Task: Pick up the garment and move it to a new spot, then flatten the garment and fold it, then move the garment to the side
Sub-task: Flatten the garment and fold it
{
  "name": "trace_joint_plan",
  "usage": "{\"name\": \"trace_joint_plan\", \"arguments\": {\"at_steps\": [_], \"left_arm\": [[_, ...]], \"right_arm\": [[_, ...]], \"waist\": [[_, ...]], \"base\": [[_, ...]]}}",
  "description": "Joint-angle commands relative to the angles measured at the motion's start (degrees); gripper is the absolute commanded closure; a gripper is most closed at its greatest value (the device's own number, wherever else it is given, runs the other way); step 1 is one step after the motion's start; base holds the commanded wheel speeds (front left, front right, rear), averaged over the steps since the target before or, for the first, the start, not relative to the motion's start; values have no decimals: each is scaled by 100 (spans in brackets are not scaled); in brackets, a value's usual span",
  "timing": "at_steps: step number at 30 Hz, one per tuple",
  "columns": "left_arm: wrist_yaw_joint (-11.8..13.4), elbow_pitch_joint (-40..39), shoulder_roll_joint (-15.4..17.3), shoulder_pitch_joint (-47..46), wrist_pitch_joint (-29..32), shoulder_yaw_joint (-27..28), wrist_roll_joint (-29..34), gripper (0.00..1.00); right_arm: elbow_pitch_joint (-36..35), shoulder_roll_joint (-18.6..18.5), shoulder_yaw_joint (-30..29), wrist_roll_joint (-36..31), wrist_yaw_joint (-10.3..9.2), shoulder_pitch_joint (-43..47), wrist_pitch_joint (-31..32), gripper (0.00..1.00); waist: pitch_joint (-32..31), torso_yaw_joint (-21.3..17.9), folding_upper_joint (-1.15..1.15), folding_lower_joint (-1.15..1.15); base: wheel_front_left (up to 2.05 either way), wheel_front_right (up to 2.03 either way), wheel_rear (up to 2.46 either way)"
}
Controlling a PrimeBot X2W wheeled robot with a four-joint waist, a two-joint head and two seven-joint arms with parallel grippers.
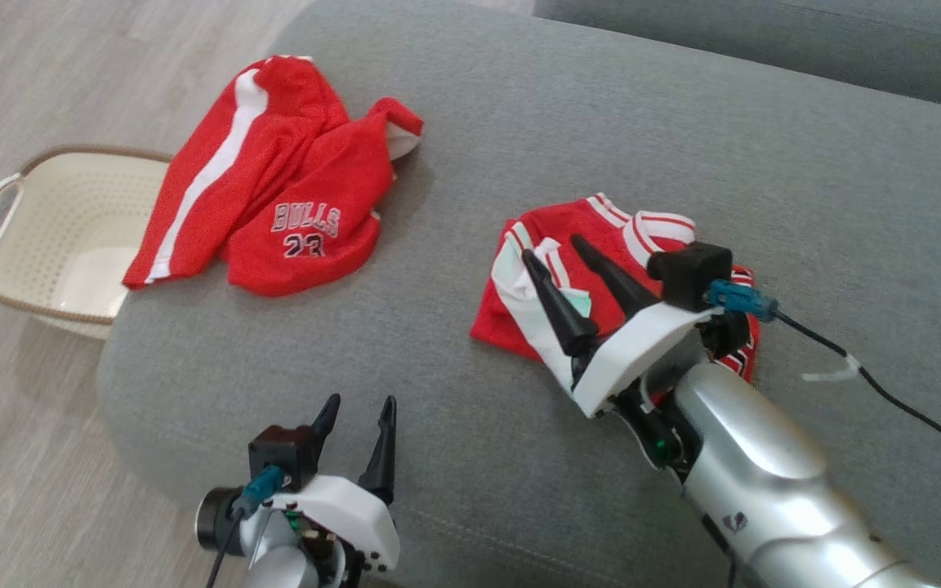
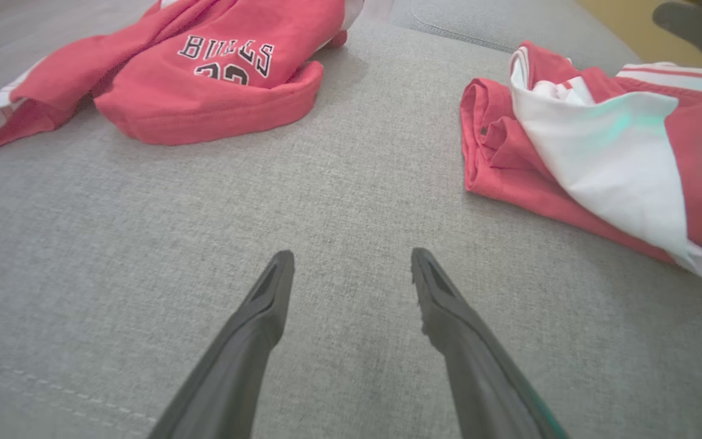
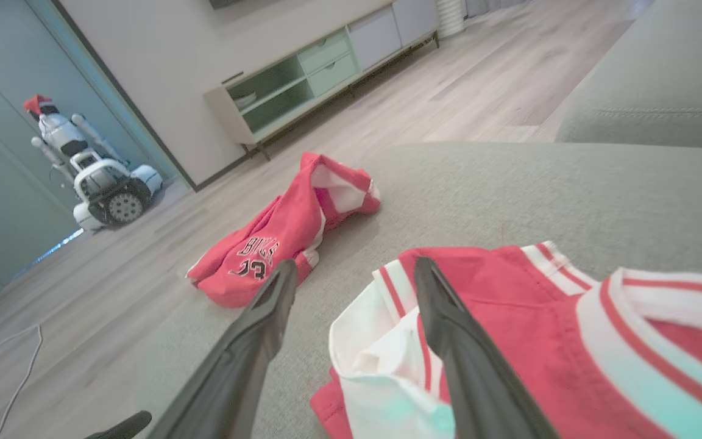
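Note:
A folded red-and-white garment (image 1: 560, 224) lies on the right part of the grey sofa seat (image 1: 601, 122). My right gripper (image 1: 554, 248) hovers just over the garment's left edge, open, nothing between its fingers. The right wrist view has the same garment (image 3: 509, 292) under and to the right of the spread right gripper (image 3: 356, 263). My left gripper (image 1: 360, 402) stands open near the seat's front edge, over bare fabric. In the left wrist view, the left gripper (image 2: 352, 255) is open, with the folded garment (image 2: 601, 152) off to its right.
A second red garment (image 1: 274, 188) printed BULLS 23 lies crumpled at the seat's back left, hanging over the edge. A cream laundry basket (image 1: 46, 212) sits on the wood floor beside it. A black cable (image 1: 887, 384) trails from my right wrist. Another robot (image 3: 95, 177) and a cabinet (image 3: 302, 85) stand far off.

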Motion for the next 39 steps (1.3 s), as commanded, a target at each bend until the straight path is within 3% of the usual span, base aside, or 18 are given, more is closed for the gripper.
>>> {"name": "trace_joint_plan", "arguments": {"at_steps": [1,6,13,23,39], "left_arm": [[26,-174,21,-235,-71,203,-30,0],[26,-241,21,-228,-71,248,3,0],[58,-322,21,-210,-71,387,124,0],[158,-424,21,4,-71,698,337,0],[215,-803,21,756,-71,1281,701,0]], "right_arm": [[-132,128,14,52,37,-179,-141,0],[44,129,-547,-46,37,-167,-633,0],[215,127,-1768,-758,37,143,-818,0],[-289,128,-3143,-1513,37,1101,-837,0],[-583,129,-3140,-1264,37,2138,-838,0]], "waist": [[-6,-87,0,0],[-43,-422,0,0],[-134,-956,0,0],[-363,-1504,0,0],[-773,-2216,0,0]], "base": [[0,0,0],[0,0,0],[0,0,0],[0,0,0],[0,0,0]]}}
